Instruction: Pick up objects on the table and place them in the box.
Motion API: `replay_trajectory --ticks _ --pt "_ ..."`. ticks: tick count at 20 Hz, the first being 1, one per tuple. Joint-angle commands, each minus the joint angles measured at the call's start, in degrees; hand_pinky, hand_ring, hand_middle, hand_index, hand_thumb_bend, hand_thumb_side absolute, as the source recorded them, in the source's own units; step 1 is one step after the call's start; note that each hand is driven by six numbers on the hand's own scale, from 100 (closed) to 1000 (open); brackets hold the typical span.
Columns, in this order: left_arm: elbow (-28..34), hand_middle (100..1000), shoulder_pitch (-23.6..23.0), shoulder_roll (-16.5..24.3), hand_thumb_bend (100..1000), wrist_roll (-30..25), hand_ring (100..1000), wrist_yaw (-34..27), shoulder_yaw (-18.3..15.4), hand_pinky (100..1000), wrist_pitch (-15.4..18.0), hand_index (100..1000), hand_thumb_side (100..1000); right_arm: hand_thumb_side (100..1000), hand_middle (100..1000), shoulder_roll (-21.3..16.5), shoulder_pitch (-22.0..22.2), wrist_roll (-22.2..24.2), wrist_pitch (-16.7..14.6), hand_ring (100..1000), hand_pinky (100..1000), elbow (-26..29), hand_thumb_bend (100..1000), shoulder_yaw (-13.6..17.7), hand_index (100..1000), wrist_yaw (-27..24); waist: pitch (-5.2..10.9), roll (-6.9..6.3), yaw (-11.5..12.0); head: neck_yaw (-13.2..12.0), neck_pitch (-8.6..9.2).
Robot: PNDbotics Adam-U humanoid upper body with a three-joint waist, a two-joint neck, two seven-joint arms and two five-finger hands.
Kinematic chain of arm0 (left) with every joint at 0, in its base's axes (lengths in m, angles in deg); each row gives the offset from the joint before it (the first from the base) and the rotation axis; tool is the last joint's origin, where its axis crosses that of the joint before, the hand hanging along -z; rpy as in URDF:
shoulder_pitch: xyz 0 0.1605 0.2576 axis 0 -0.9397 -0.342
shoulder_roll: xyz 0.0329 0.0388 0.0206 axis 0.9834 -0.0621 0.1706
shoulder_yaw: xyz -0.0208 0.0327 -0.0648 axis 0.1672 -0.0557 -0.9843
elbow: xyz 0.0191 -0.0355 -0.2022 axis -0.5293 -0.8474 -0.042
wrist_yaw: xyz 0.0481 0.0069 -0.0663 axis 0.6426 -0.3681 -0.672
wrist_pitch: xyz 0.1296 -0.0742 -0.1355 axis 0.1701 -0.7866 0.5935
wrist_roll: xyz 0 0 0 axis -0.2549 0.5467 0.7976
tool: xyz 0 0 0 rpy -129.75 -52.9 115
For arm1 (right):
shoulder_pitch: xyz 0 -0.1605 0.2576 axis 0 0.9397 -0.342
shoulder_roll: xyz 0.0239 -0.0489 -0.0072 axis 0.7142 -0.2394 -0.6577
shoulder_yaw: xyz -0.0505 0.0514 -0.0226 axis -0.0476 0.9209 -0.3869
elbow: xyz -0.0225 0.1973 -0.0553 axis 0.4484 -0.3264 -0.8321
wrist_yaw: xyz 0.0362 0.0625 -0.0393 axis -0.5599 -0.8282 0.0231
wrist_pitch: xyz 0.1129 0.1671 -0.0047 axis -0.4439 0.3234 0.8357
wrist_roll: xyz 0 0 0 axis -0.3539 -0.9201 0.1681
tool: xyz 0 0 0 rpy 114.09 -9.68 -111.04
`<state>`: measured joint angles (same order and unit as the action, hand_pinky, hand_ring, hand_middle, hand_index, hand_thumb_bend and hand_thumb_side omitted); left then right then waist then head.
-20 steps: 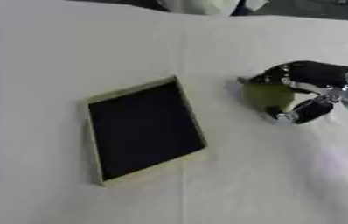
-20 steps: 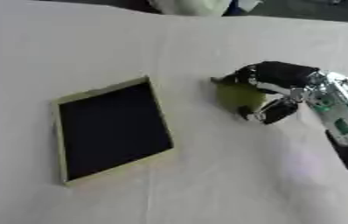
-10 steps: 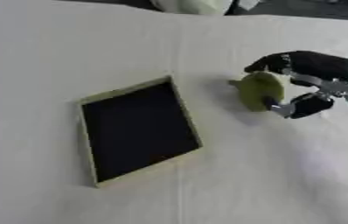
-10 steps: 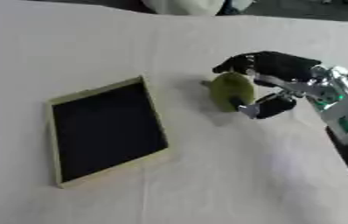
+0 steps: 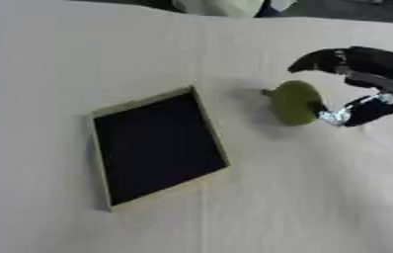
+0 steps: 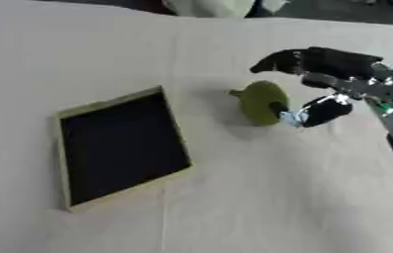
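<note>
Fingers (image 6: 279, 61) of our right hand (image 6: 338, 69) arch over olive-green round object (image 6: 260, 102), thumb tip against its right flank; hand is open, not closed on it. Since a second ago hand has risen, object has stayed in place, and fingers have spread wider above it. Object appears to rest on white table (image 6: 234, 207), right of box, apart from it. We judge carry not under way; release over dark box interior remains. Left hand not seen.
</note>
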<state>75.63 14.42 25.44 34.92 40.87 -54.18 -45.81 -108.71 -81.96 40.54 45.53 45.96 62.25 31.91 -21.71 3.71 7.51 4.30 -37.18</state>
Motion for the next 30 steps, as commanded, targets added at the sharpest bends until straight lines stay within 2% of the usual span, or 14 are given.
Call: replay_trajectory --ticks 1,5,6,7,12,18,30 --pt "1.1 642 0.5 1.2 100 -0.2 638 -0.3 0.1 499 -0.1 663 492 219 899 -3.1 -1.7 2.5 -0.8 967 920 -1.1 262 0.8 982 0.0 1.37 -0.12 0.1 0.0 0.14" --pt "1.1 642 0.4 1.4 100 -0.3 638 -0.3 0.2 498 -0.1 663 493 271 904 -4.6 -3.5 5.4 -1.7 972 927 -4.0 280 -0.1 984 -0.5 1.43 0.03 0.0 0.1 -0.01" --pt "1.1 642 0.4 1.4 100 -0.4 639 -0.3 0.2 499 -0.1 663 497 194 907 -5.0 -3.9 5.9 -1.9 973 930 -4.8 302 -0.4 985 -0.6 1.45 0.08 0.0 0.1 -0.04" --pt "1.1 642 0.4 1.4 100 -0.4 639 -0.3 0.2 499 -0.1 663 493 294 908 -5.4 -4.3 6.5 -2.1 973 931 -5.5 312 -0.7 985 -0.4 1.48 0.13 0.0 0.2 -0.02" --pt "1.1 641 0.4 1.5 100 -0.5 639 -0.4 0.3 499 -0.2 663 493 334 913 -5.3 -6.3 7.4 -3.3 974 936 -10.2 360 -2.4 989 2.1 1.56 0.21 0.1 0.4 0.16" --pt "1.1 642 0.4 1.3 100 -0.7 640 -0.5 0.4 498 -0.3 663 495 357 909 -3.3 -8.2 6.4 -4.6 970 932 -15.8 328 -3.1 988 5.3 1.54 0.18 0.2 0.4 0.22" --pt "1.1 640 0.8 1.1 100 -0.7 642 -0.7 0.5 500 -0.3 663 494 392 898 -0.2 -10.0 6.7 -5.4 959 920 -19.9 239 -3.0 987 5.5 1.51 0.14 0.8 0.3 0.67"
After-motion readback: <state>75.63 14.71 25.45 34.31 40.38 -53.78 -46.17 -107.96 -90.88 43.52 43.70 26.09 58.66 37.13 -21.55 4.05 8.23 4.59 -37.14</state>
